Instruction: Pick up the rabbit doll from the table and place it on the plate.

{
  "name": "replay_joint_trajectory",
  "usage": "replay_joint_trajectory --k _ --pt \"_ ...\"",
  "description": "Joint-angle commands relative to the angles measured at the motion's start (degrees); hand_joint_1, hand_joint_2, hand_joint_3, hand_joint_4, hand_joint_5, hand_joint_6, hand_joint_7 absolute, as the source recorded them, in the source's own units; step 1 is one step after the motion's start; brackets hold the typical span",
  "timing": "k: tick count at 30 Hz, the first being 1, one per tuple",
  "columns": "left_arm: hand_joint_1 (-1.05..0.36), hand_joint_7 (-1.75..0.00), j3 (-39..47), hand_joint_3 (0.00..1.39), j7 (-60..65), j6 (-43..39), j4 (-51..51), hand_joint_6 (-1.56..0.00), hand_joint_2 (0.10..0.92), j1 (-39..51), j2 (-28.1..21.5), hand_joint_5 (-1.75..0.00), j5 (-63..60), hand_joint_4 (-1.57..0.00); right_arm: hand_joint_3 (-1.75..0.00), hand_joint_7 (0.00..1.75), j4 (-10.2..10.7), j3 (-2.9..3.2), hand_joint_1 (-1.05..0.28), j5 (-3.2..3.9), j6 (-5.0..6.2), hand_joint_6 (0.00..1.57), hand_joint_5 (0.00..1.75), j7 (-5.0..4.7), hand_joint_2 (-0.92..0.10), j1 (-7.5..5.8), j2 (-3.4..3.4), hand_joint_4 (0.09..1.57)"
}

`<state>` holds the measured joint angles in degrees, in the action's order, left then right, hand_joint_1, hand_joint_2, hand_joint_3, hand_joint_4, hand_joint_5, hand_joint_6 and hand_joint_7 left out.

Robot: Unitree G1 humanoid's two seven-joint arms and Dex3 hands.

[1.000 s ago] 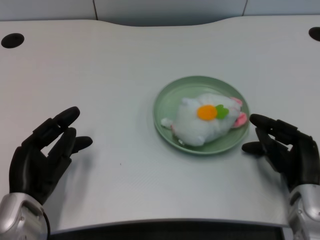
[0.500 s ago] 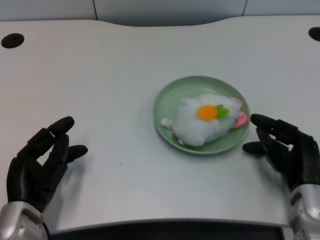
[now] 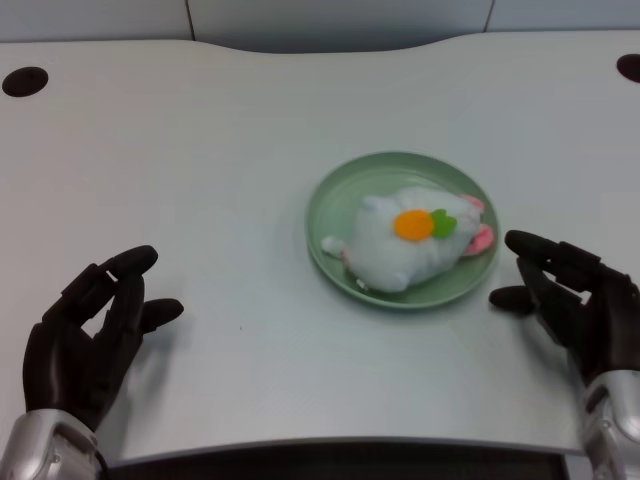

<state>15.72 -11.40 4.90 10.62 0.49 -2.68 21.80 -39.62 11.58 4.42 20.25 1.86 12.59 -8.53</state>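
The plate (image 3: 340,190) is a round, pale green dish with a raised rim. It sits flat on the white table (image 3: 200,150), right of the table's centre line as the head view shows it.

The plate holds one item: the rabbit doll (image 3: 400,245). The doll is white plush and lies on its side across the plate's floor, taking up most of the dish. An orange carrot patch (image 3: 413,224) with green leaves faces up on its body. Pink ear linings (image 3: 482,237) show at the doll's right end, close to the plate's right rim. A small white limb at the doll's left end reaches the inner left rim. The doll lies inside the plate's outline; no part of it touches the table surface.

The left hand (image 3: 85,335) is at the lower left, over the near part of the table and well apart from the plate. Its fingers are spread and slightly curved, and it holds nothing. The silver forearm (image 3: 40,450) enters from the bottom left corner.

The right hand (image 3: 570,300) is at the lower right, just beside the plate's right rim, its fingers apart. It does not touch the plate or the doll.

Two dark round holes (image 3: 25,80) are set in the table's far corners.
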Motion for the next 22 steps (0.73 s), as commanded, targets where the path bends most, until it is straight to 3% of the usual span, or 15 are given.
replay_joint_trajectory --k 1,6,9,12,16,22 --pt "-0.50 -0.73 0.2 0.38 -0.2 0.2 0.2 -0.61 0.921 0.0 -0.3 -1.46 0.2 -0.44 -0.17 0.00 -0.6 0.20 -0.40 0.28 0.46 1.04 0.88 0.16 -0.92 0.44 -0.32 0.89" --pt "-0.50 -0.77 0.4 0.37 -0.7 0.4 0.1 -0.57 0.921 -0.1 -0.3 -1.46 0.6 -0.43 -0.17 0.00 -0.9 0.44 -0.41 0.78 0.34 1.03 0.88 0.57 -0.92 0.57 -0.44 0.88" --pt "-0.50 -0.78 0.5 0.36 -0.5 0.5 0.1 -0.58 0.921 -0.2 -0.3 -1.45 0.6 -0.44 -0.17 0.00 -1.3 0.51 -0.41 0.94 0.91 1.03 0.87 0.83 -0.92 0.67 -0.45 0.87" --pt "-0.49 -0.78 0.5 0.35 -0.7 0.1 0.5 -0.58 0.921 -0.3 -0.1 -1.44 0.6 -0.46 -0.17 0.00 -0.6 0.29 -0.41 0.32 0.41 1.04 0.87 0.11 -0.92 0.58 -0.53 0.87" --pt "-0.49 -0.78 0.5 0.35 -0.6 0.1 0.5 -0.58 0.921 -0.3 0.0 -1.44 0.5 -0.46 -0.17 0.00 -0.5 0.26 -0.41 0.32 0.13 1.04 0.87 -0.03 -0.92 0.55 -0.59 0.87" --pt "-0.49 -0.57 0.5 0.33 0.3 1.0 -0.1 -0.60 0.921 -0.2 0.3 -1.34 0.6 -0.48 -0.17 0.01 -0.9 0.40 -0.40 0.69 0.57 1.04 0.87 0.41 -0.92 0.60 -0.78 0.87"
